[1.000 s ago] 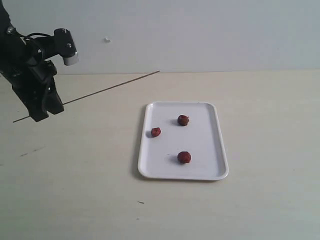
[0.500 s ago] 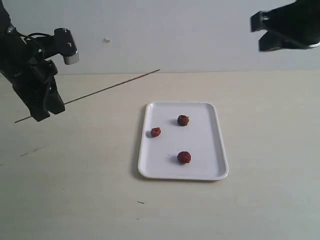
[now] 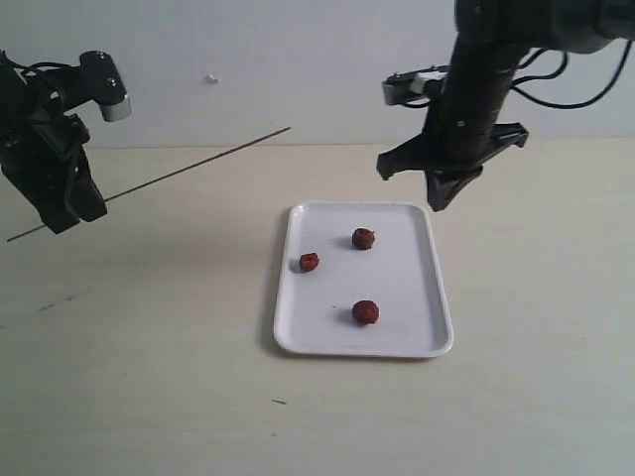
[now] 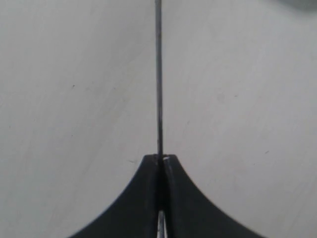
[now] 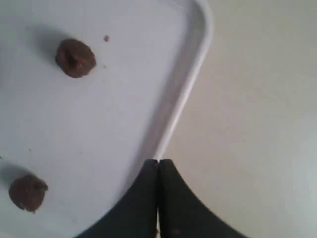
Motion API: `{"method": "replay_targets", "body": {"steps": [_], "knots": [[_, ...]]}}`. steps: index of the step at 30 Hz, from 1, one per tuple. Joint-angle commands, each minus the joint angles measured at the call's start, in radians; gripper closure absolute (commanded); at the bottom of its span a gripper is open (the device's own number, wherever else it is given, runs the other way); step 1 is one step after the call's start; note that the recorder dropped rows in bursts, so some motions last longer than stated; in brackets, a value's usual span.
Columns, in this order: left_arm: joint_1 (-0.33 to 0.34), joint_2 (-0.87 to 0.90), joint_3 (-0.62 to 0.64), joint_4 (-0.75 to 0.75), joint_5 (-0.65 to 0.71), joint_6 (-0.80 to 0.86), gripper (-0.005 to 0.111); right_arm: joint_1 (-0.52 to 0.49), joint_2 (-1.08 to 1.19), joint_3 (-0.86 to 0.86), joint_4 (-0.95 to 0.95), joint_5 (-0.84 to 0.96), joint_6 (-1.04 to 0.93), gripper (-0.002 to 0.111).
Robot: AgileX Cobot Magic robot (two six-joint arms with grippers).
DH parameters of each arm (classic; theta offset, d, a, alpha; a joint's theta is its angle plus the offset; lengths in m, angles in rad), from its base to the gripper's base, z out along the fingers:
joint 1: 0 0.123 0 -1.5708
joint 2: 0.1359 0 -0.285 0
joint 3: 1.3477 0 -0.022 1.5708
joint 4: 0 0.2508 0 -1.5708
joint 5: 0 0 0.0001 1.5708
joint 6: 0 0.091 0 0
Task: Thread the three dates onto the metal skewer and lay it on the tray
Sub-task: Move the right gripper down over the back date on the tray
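Three dates (image 3: 364,238) (image 3: 310,262) (image 3: 365,312) lay apart from one another on the tray (image 3: 409,283). The left gripper (image 3: 67,216), raised above the surface (image 3: 149,347) well to the tray's left, pinched the skewer (image 3: 198,164) near its lower end, and the rod slanted upward. The right gripper (image 3: 442,201) hung over the tray's far right rim, its jaws pressed together on nothing.

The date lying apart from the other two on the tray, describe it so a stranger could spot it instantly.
Find the white tray on the pale table. Two dark red-brown dates sit near each other in its far half. The lone date lies in the near half, closest to the camera-side rim.
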Motion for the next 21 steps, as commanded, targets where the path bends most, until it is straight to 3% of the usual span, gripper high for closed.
{"method": "replay_targets", "body": {"steps": [1, 7, 18, 21], "knots": [[0.003, -0.011, 0.005, -0.005, -0.008, -0.008, 0.107, 0.049, 0.118, -0.173, -0.013, 0.042, 0.01, 0.108], [0.003, -0.011, 0.005, -0.005, -0.008, -0.023, 0.107, 0.055, 0.225, -0.348, 0.082, 0.042, 0.049, 0.104], [0.003, -0.011, 0.005, -0.005, -0.018, -0.043, 0.107, 0.067, 0.288, -0.387, 0.136, 0.042, 0.049, 0.07], [0.003, -0.011, 0.005, -0.005, -0.03, -0.055, 0.107, 0.067, 0.299, -0.387, 0.13, 0.042, 0.065, 0.065]]}}
